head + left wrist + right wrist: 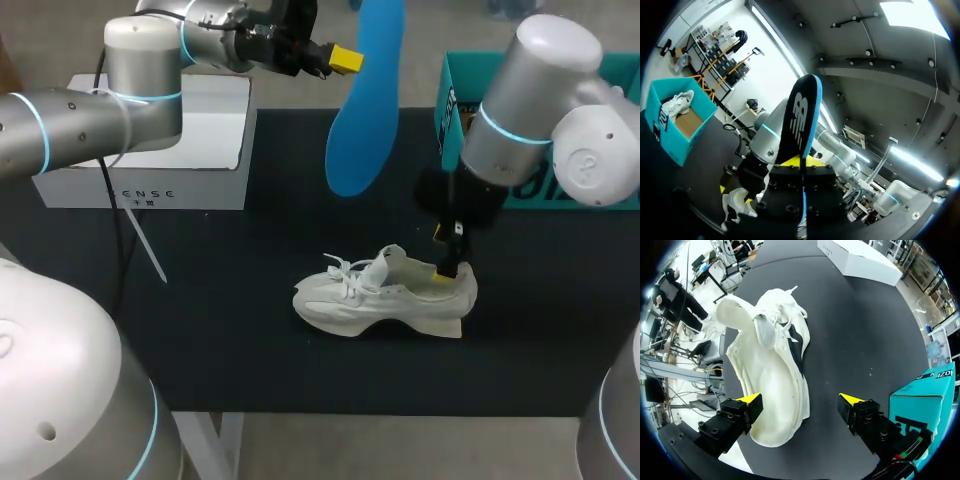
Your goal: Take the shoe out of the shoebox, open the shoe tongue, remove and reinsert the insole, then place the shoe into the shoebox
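**While the insole hangs in the air, the shoe stands on the table**

As the head view shows, the shoe [385, 295] stands on its sole near the middle of the black table [250, 350], toe toward my left and tongue lifted up. It is well apart from the table's front edge and from both boxes.

The white box [190, 130] lies at the far left. The teal shoebox [470, 70] is at the far right, with its near corner behind my right arm. In the left wrist view a second shoe [677, 102] lies inside the shoebox.

The left gripper [347, 60] is high over the far side of the table, between the two boxes. It is clenched on the blue insole [362, 120], which sits edge-on between the yellow tips in its own view [801, 161]. The insole's lower end hangs free above the dark surface behind the shoe and touches nothing.

The right gripper [450, 262] is low over the heel of the shoe. In its own view [800, 400] the fingers are spread wide. One finger [735, 417] is over the heel, its tip at the shoe's opening, and the other is apart from the shoe over bare table. Between this second finger and the shoebox there is only dark table surface.
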You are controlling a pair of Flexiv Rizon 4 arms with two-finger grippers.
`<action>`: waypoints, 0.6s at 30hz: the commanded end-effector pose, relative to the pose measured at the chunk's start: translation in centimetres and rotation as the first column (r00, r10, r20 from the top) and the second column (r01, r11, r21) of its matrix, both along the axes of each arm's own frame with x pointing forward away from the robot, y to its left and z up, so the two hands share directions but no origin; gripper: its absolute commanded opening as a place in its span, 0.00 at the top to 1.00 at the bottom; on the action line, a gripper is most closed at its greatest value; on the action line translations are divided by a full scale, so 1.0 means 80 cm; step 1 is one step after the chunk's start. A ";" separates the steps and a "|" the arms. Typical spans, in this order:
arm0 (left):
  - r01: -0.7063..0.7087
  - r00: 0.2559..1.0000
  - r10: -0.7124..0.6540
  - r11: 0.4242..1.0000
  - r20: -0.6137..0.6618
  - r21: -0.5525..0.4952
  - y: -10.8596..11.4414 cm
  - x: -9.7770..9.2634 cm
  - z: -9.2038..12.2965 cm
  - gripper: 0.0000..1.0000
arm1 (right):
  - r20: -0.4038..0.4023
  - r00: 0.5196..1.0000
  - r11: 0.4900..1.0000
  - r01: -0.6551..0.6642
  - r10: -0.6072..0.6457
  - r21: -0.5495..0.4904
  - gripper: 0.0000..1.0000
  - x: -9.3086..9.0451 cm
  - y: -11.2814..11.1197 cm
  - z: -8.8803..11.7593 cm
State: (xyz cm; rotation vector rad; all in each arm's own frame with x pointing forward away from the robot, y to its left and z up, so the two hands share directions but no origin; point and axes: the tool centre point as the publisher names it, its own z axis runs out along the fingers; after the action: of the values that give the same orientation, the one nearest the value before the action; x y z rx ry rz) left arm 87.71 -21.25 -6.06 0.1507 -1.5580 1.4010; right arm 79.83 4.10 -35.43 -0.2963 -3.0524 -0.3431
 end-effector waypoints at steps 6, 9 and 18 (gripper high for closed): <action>-0.001 1.000 0.001 1.000 0.001 -0.001 0.000 -0.001 0.000 1.00 | -0.002 1.000 1.000 -0.003 0.003 0.015 0.04 0.002 0.008 -0.025; -0.001 1.000 0.001 1.000 0.001 -0.001 0.000 -0.001 0.000 1.00 | -0.008 1.000 1.000 -0.015 0.016 0.022 0.34 0.003 0.013 -0.032; -0.001 1.000 0.001 1.000 0.001 -0.001 0.000 -0.001 0.000 1.00 | -0.032 0.999 0.998 -0.028 0.030 0.058 1.00 -0.001 0.019 -0.052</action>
State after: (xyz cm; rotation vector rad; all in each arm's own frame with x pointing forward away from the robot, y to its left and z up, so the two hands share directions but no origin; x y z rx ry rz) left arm 87.71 -21.25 -6.06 0.1507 -1.5579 1.4010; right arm 79.63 5.46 -38.83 -0.2528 -3.0084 -0.4059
